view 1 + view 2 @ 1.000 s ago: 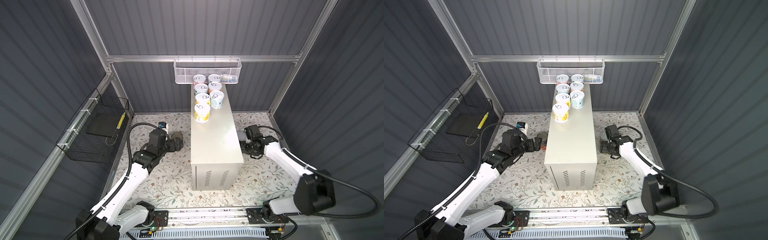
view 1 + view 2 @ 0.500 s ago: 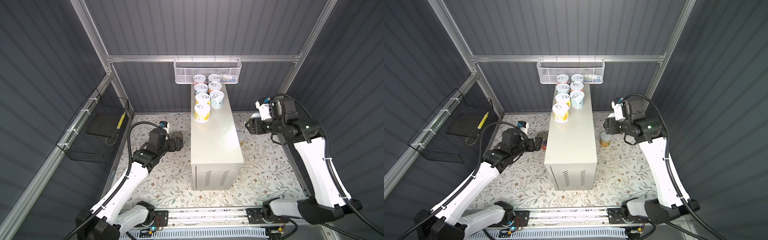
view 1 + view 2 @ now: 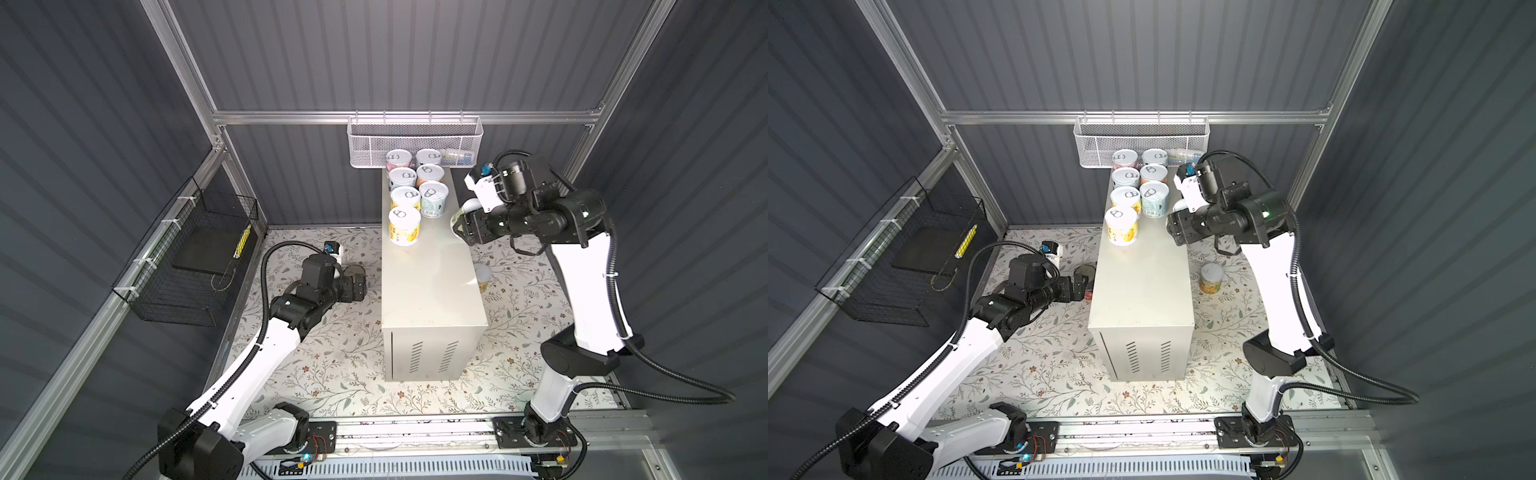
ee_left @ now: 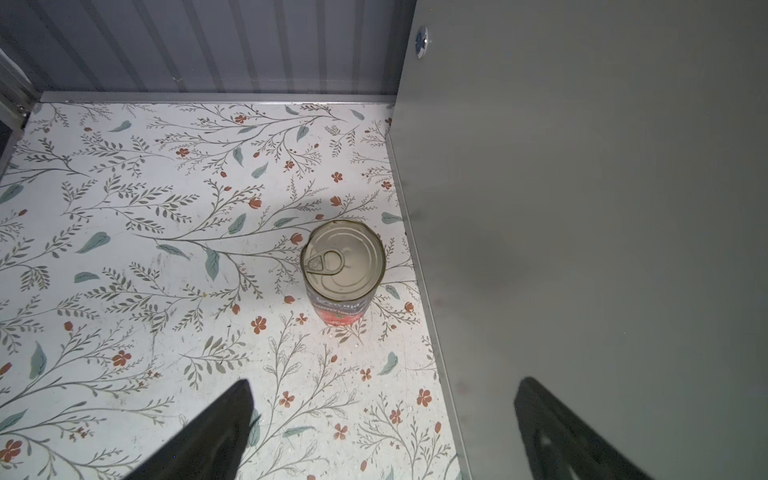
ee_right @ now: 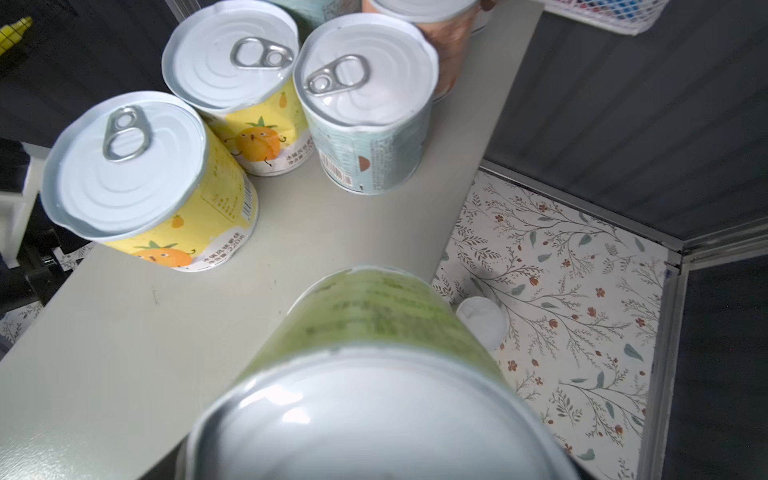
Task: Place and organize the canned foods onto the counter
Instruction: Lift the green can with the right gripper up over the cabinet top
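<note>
The floral floor [image 3: 332, 374] carries the bench [image 3: 432, 286], a tall cream cabinet whose long top runs from the vented near end to the far end under the white mesh basket [image 3: 415, 141].

The right arm reaches in over the bench's right long edge, in the far half. Its right end effector [image 3: 462, 226] is clamped on a green-labelled tin [image 5: 374, 324], which is raised above the top and tilted rather than upright, its long axis leaning across that edge. The left arm is held above the floor along the bench's left side. The left end effector [image 4: 382, 415] stands wide apart and empty, facing the dark tomato can [image 4: 343, 266], which stands upright on the floor just beside the bench's left wall.

Seven tins stand upright at the far end in two columns. The left column ends in a yellow tin [image 3: 404, 226] and the right column stops one place short at a pale-blue tin [image 3: 433, 201]. One more tin [image 3: 1211, 278] stands on the floor off the right long edge.

The bare spot beside the yellow tin and in front of the pale-blue one lies just inward of the held tin. By my reading, the right arm is far nearer to it, and it needs a short shift toward the left edge and the tin brought upright before it goes down.
</note>
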`<state>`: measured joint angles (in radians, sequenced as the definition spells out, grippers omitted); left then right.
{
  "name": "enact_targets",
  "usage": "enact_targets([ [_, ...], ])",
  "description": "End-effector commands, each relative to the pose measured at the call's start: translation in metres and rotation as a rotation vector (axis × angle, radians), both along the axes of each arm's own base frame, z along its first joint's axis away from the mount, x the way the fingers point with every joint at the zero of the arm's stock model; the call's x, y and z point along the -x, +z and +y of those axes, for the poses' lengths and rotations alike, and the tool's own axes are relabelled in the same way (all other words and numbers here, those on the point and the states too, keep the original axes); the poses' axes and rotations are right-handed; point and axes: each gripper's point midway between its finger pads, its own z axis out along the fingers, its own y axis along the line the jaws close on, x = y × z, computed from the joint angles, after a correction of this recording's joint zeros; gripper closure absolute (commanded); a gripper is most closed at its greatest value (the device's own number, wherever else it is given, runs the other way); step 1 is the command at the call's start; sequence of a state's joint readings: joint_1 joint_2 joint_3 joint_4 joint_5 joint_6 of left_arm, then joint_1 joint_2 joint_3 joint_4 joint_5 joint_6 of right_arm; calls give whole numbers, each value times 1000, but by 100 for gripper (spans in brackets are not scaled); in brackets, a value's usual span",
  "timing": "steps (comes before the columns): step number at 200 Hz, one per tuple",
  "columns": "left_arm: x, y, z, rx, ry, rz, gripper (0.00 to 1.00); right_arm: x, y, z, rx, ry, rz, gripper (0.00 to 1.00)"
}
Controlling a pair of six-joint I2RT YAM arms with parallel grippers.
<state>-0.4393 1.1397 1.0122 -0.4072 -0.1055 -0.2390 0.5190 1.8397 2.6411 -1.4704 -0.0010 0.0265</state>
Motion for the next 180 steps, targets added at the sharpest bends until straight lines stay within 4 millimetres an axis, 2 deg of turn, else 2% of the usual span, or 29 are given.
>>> enact_targets([
  [1,0,16,-4,12,-27,-26,1,-3,0,5,21,9,-20,100],
  [26,-1,14,-6,18,-32,-12,1,-4,-2,20,14,42,-26,100],
  [86,-3,9,-11,32,-43,-1,1,-16,-26,42,32,83,22,100],
  [152,-6,7,-11,24,-41,5,1,-26,-51,55,59,97,70,75],
  [180,-7,7,-11,18,-41,4,1,-29,-52,55,70,85,62,53],
])
